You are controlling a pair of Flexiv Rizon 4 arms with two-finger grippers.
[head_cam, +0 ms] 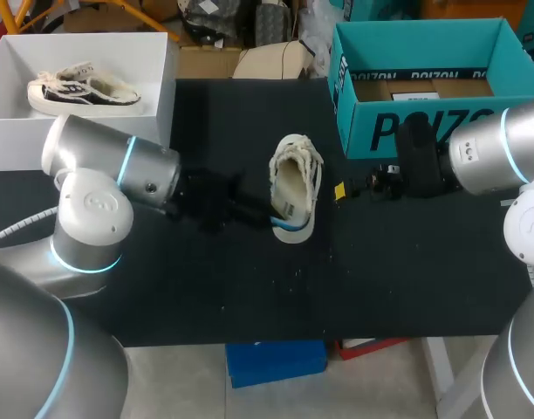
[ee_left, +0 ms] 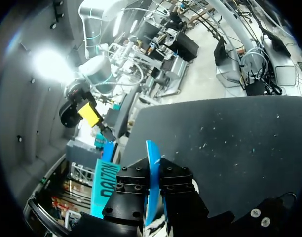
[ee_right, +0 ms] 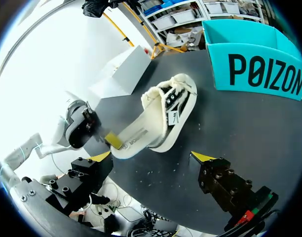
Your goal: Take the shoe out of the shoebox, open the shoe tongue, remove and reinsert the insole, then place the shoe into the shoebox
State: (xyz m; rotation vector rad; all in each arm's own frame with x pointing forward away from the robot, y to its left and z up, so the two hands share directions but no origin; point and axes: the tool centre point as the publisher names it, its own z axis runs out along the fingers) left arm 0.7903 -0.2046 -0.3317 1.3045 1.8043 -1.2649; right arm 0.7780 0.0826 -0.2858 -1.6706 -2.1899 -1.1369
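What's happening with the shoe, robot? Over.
Left gripper shut on insole at heel of shoe. Right gripper open, not touching. Teal shoebox behind, apart.

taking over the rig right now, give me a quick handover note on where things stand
Left pincer: shut on the blue insole, at the shoe's heel end.
Right pincer: open, empty, beside the shoe, not touching it.
Shoe: sole down on the black table, between the arms. The teal shoebox holds no shoe.
Done: shoe taken out; insole pinched and partly out at the heel.
Left: I cannot tell whether the insole is coming out or going back in. Finish that, then put the shoe into the shoebox.
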